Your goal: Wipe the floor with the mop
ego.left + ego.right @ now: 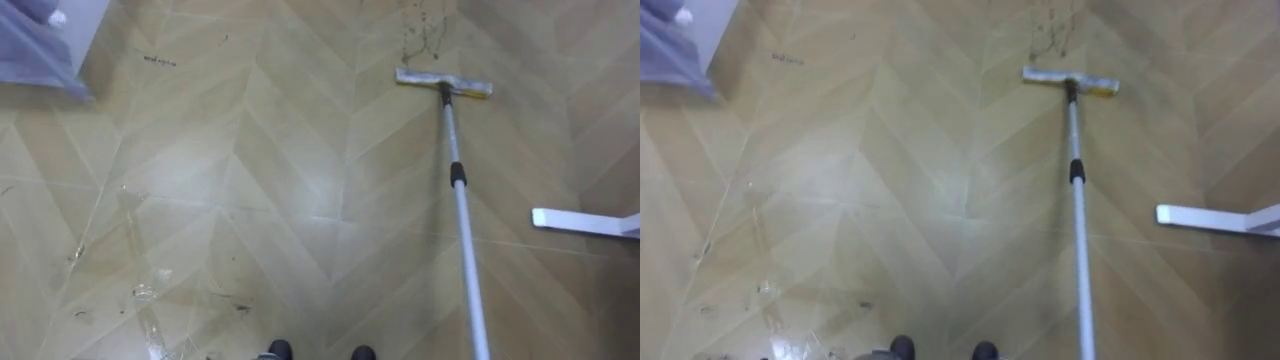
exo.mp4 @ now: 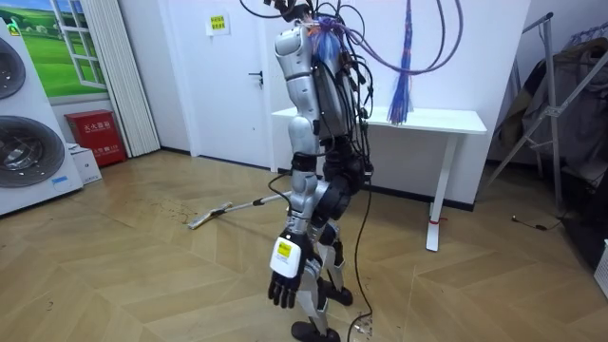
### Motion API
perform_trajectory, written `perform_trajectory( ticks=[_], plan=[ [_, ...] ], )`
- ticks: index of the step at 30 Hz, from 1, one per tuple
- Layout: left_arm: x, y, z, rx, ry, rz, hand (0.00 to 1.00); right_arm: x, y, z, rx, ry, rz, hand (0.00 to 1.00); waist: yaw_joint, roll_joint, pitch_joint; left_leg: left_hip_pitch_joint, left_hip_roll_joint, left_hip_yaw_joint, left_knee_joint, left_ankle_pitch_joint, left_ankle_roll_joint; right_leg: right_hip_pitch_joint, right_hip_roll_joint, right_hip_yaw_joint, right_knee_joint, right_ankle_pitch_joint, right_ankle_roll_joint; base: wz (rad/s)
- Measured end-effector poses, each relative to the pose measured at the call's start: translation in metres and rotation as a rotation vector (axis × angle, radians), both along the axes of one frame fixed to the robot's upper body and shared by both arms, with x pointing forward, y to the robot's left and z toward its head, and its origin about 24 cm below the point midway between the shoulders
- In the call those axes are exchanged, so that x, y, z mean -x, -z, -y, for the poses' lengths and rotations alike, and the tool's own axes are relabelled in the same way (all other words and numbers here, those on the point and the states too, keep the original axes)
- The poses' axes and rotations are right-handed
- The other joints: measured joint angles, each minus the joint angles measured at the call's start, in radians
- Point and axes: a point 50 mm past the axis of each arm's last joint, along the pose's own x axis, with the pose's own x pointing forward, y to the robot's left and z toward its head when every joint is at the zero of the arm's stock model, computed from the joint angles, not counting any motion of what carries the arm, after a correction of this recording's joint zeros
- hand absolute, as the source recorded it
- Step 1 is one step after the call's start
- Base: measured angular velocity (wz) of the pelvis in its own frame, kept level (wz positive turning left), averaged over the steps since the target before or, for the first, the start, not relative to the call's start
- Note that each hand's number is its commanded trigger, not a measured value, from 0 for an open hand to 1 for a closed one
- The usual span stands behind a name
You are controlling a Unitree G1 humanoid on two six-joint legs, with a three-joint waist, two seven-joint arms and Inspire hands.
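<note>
One mop (image 1: 457, 180): head (image 1: 443, 83) on floor (image 1: 250, 150) upper right of your eye view, pole to bottom edge.
Left hand (image 2: 285, 277): room view lower centre, fingers loosely apart, holding nothing.

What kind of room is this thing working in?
Most likely a home laundry or utility room, perhaps a mock-up: stacked washing machines stand at the room view's left, a folding rack at its right, and a mop rests on the wood-pattern floor.

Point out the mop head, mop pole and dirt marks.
mop head (image 1: 443, 83), left eye view, middle of pad
mop pole (image 1: 462, 212), left eye view, shaft below dark collar
dirt marks (image 1: 420, 35), left eye view, middle of the scatter
</note>
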Motion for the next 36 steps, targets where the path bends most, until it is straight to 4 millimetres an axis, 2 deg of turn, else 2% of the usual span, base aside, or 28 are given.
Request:
perform_trajectory(
  ticks=[6,9,10,11,13,14,15,16,17,18,19,20,21,22,23,24,25,26,27,28,29,30,31,32,33,34,35,36],
  plan=[
    [0.015,0.003,-0.003,-0.016,-0.014,-0.059,0.00,0.021,0.004,0.002,0.020,0.006,-0.082,1.00,0.001,0.011,-0.0048,-0.092,-0.006,-0.015,0.177,-0.071,-0.014,-0.093,-0.022,-0.006,0.201,-0.093,-0.017,0.06],
    [0.017,0.003,-0.003,-0.029,0.001,-0.083,0.00,0.029,0.005,0.004,0.029,0.012,-0.149,1.00,0.027,0.024,-0.0088,-0.163,-0.006,-0.053,0.353,-0.124,-0.042,-0.145,-0.028,-0.024,0.352,-0.169,-0.043,0.10],
    [0.017,0.003,-0.004,-0.031,0.007,-0.089,0.00,0.029,0.005,0.004,0.030,0.014,-0.159,1.00,0.032,0.024,-0.0088,-0.177,-0.007,-0.054,0.388,-0.126,-0.044,-0.153,-0.032,-0.026,0.380,-0.184,-0.047,0.11],
    [0.018,0.004,-0.003,-0.033,0.022,-0.105,0.00,0.023,0.004,0.005,0.031,0.022,-0.158,1.00,0.045,0.028,-0.0100,-0.207,-0.004,-0.056,0.473,-0.125,-0.046,-0.163,-0.041,-0.031,0.432,-0.219,-0.056,0.00],
    [0.024,0.005,-0.002,-0.021,0.015,-0.135,0.00,0.012,0.001,0.008,0.030,0.039,-0.155,1.00,0.074,0.029,-0.0111,-0.273,0.011,-0.057,0.625,-0.083,-0.061,-0.184,-0.037,-0.029,0.510,-0.263,-0.072,-0.21],
    [0.027,0.006,-0.003,-0.010,-0.002,-0.148,0.00,0.000,-0.001,0.009,0.020,0.039,-0.133,1.00,0.088,0.025,-0.0101,-0.321,0.012,-0.056,0.719,-0.018,-0.061,-0.199,-0.038,-0.024,0.557,-0.283,-0.087,-0.23],
    [0.029,0.006,-0.004,-0.007,-0.002,-0.152,0.00,-0.008,-0.003,0.010,0.013,0.040,-0.117,1.00,0.094,0.024,-0.0092,-0.347,0.012,-0.056,0.764,0.022,-0.060,-0.206,-0.036,-0.019,0.577,-0.291,-0.091,-0.27],
    [0.030,0.006,-0.004,0.005,-0.009,-0.156,0.00,-0.020,-0.007,0.014,0.002,0.039,-0.087,1.00,0.109,0.022,-0.0067,-0.397,0.009,-0.049,0.856,0.110,-0.068,-0.212,-0.032,-0.009,0.609,-0.302,-0.096,-0.24],
    [0.034,0.007,-0.003,0.022,-0.019,-0.165,0.00,-0.029,-0.012,0.022,0.010,0.041,-0.067,1.00,0.122,0.024,-0.0073,-0.427,0.007,-0.029,0.938,0.154,-0.066,-0.211,-0.022,-0.005,0.626,-0.311,-0.098,-0.30],
    [0.036,0.007,-0.004,0.032,-0.019,-0.173,0.00,-0.039,-0.017,0.027,-0.005,0.040,-0.037,1.00,0.139,0.024,-0.0066,-0.436,0.009,-0.005,0.965,0.149,-0.061,-0.216,-0.006,0.012,0.635,-0.321,-0.096,-0.27],
    [0.037,0.007,-0.004,0.036,-0.018,-0.176,0.00,-0.045,-0.019,0.029,-0.012,0.039,-0.022,1.00,0.145,0.021,-0.0058,-0.436,0.008,0.011,0.953,0.141,-0.055,-0.221,-0.002,0.019,0.636,-0.322,-0.095,-0.29],
    [0.038,0.007,-0.007,0.043,-0.021,-0.179,0.00,-0.053,-0.022,0.030,-0.030,0.038,-0.006,1.00,0.153,0.018,-0.0054,-0.427,0.007,0.032,0.890,0.121,-0.041,-0.227,-0.003,0.029,0.632,-0.324,-0.092,-0.15],
    [0.039,0.007,-0.008,0.051,-0.024,-0.181,0.00,-0.058,-0.024,0.030,-0.051,0.036,0.006,1.00,0.152,0.004,0.0016,-0.396,-0.006,0.038,0.748,0.064,-0.038,-0.230,-0.007,0.033,0.623,-0.327,-0.086,0.00],
    [0.039,0.007,-0.009,0.058,-0.028,-0.182,0.00,-0.056,-0.023,0.029,-0.058,0.043,0.001,1.00,0.147,0.001,0.0011,-0.374,-0.012,0.037,0.682,0.022,-0.034,-0.230,-0.009,0.035,0.614,-0.330,-0.081,0.39],
    [0.039,0.007,-0.010,0.076,-0.032,-0.184,0.00,-0.053,-0.022,0.029,-0.075,0.058,0.005,1.00,0.120,-0.002,-0.0029,-0.333,-0.033,0.043,0.569,-0.048,-0.033,-0.231,-0.021,0.035,0.590,-0.335,-0.070,0.59],
    [0.040,0.007,-0.009,0.086,-0.031,-0.188,0.00,-0.052,-0.022,0.029,-0.079,0.064,0.004,1.00,0.104,-0.001,-0.0035,-0.318,-0.041,0.046,0.516,-0.071,-0.028,-0.232,-0.021,0.036,0.573,-0.336,-0.067,1.06],
    [0.036,0.007,-0.008,0.105,-0.023,-0.183,0.00,-0.043,-0.020,0.031,-0.081,0.088,-0.008,1.00,0.078,0.016,-0.0111,-0.302,-0.047,0.075,0.433,-0.094,0.014,-0.227,-0.010,0.040,0.532,-0.329,-0.047,1.22],
    [0.030,0.007,-0.007,0.120,-0.011,-0.175,0.00,-0.026,-0.015,0.032,-0.087,0.121,-0.044,1.00,0.071,0.009,-0.0104,-0.280,-0.062,0.087,0.369,-0.083,0.021,-0.207,0.005,0.078,0.484,-0.300,-0.023,1.43],
    [0.030,0.008,-0.001,0.149,0.005,-0.183,0.00,0.003,-0.010,0.037,-0.078,0.169,-0.107,1.00,0.071,0.017,-0.0159,-0.235,-0.069,0.106,0.296,-0.064,0.043,-0.162,0.033,0.122,0.416,-0.250,-0.018,1.07],
    [0.032,0.009,0.003,0.165,0.013,-0.193,0.00,0.016,-0.009,0.041,-0.067,0.187,-0.143,1.00,0.074,0.025,-0.0235,-0.208,-0.072,0.118,0.258,-0.052,0.053,-0.141,0.049,0.150,0.382,-0.236,-0.012,0.63],
    [0.033,0.011,0.011,0.204,0.019,-0.197,0.00,0.039,-0.010,0.050,-0.029,0.220,-0.208,1.00,0.092,0.045,-0.0347,-0.158,-0.074,0.139,0.192,-0.039,0.081,-0.109,0.067,0.200,0.324,-0.208,-0.005,0.00],
    [0.037,0.012,0.013,0.221,0.010,-0.212,0.00,0.048,-0.013,0.059,0.012,0.228,-0.238,1.00,0.098,0.067,-0.0348,-0.140,-0.072,0.156,0.170,-0.050,0.119,-0.107,0.073,0.234,0.338,-0.184,0.024,-0.23],
    [0.039,0.012,0.012,0.218,0.001,-0.222,0.00,0.050,-0.013,0.060,0.024,0.226,-0.245,1.00,0.096,0.072,-0.0322,-0.139,-0.071,0.166,0.174,-0.056,0.139,-0.127,0.067,0.234,0.376,-0.168,0.040,-0.37],
    [0.038,0.011,0.007,0.204,-0.022,-0.221,0.00,0.057,-0.013,0.063,0.043,0.229,-0.265,1.00,0.087,0.073,-0.0296,-0.139,-0.075,0.186,0.193,-0.083,0.160,-0.185,0.048,0.232,0.478,-0.130,0.052,-0.28],
    [0.037,0.010,0.003,0.186,-0.033,-0.210,0.00,0.063,-0.013,0.062,0.051,0.233,-0.288,1.00,0.077,0.081,-0.0260,-0.139,-0.077,0.190,0.217,-0.114,0.169,-0.233,0.043,0.231,0.571,-0.080,0.059,-0.24],
    [0.034,0.009,0.002,0.175,-0.031,-0.199,0.00,0.064,-0.012,0.060,0.049,0.234,-0.297,1.00,0.070,0.085,-0.0219,-0.138,-0.077,0.189,0.226,-0.128,0.174,-0.253,0.043,0.232,0.605,-0.060,0.066,-0.15],
    [0.025,0.007,0.001,0.160,-0.026,-0.160,0.00,0.063,-0.011,0.056,0.044,0.231,-0.304,1.00,0.050,0.094,-0.0167,-0.142,-0.078,0.190,0.238,-0.143,0.182,-0.298,0.042,0.233,0.640,-0.057,0.069,-0.08],
    [0.020,0.006,0.000,0.157,-0.020,-0.137,0.00,0.062,-0.009,0.054,0.040,0.227,-0.303,1.00,0.045,0.096,-0.0156,-0.146,-0.078,0.190,0.241,-0.149,0.185,-0.323,0.042,0.234,0.638,-0.060,0.072,-0.12]
  ],
)
